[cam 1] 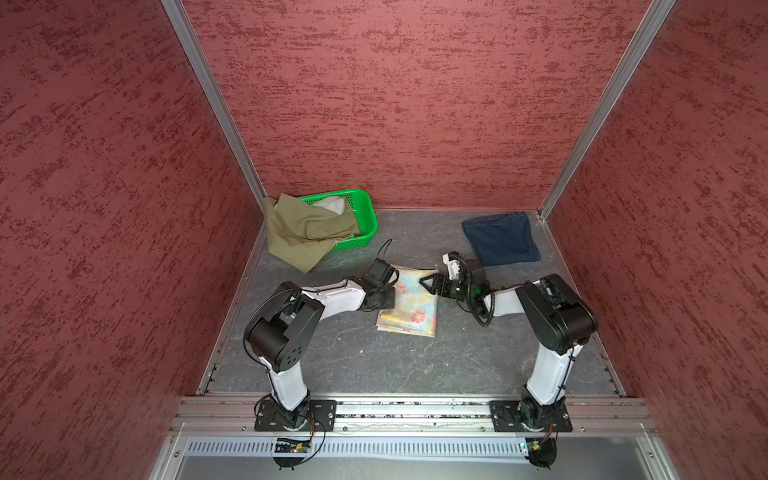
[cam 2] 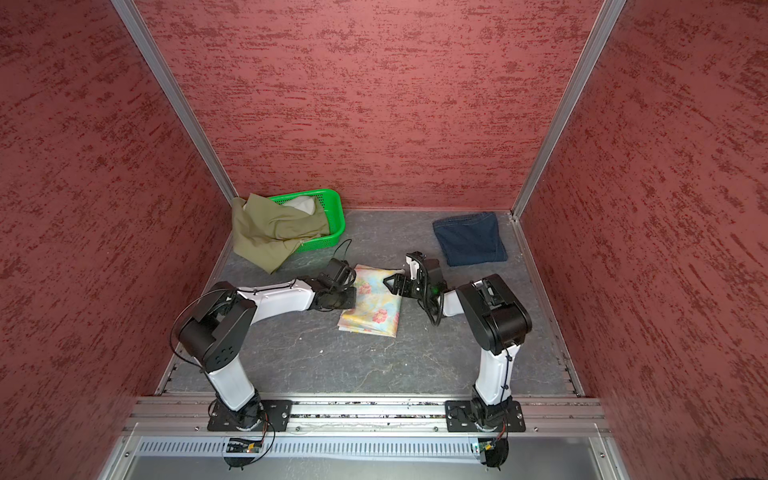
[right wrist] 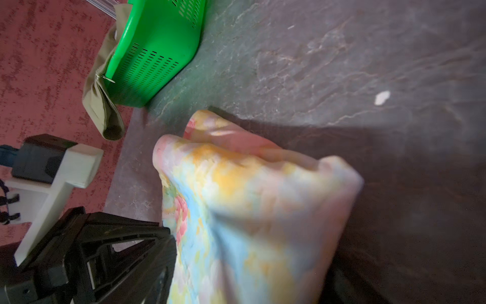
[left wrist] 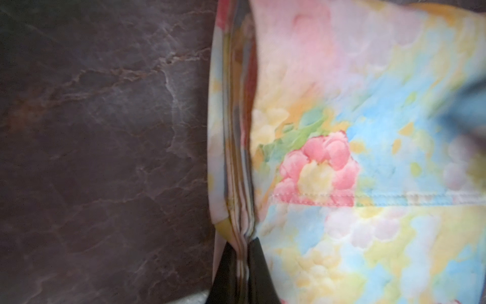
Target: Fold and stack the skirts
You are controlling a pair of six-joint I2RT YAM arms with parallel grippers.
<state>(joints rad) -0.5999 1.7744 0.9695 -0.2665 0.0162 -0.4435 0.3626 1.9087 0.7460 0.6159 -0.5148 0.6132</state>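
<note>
- Left tool [left wrist: 243, 247] was clenched on the layered side edge of the folded pastel floral cloth skirt [cam 1: 411, 309].
- Right tool [cam 1: 429, 280] straddled its opposite far corner; grip unclear.
- Skirt lay between both tools on the worktop [cam 1: 374, 365], long axis near-to-far.

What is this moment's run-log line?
left jaws: shut on floral skirt | right jaws: apart around it | denim skirt: folded | olive skirt: over basket

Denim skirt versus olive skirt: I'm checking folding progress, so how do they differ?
The denim skirt lies folded flat on the table at back right; the olive skirt hangs crumpled over the green basket at back left. The denim skirt is dark blue, the olive skirt khaki-green. Both are plain, single-colour cloth.
</note>
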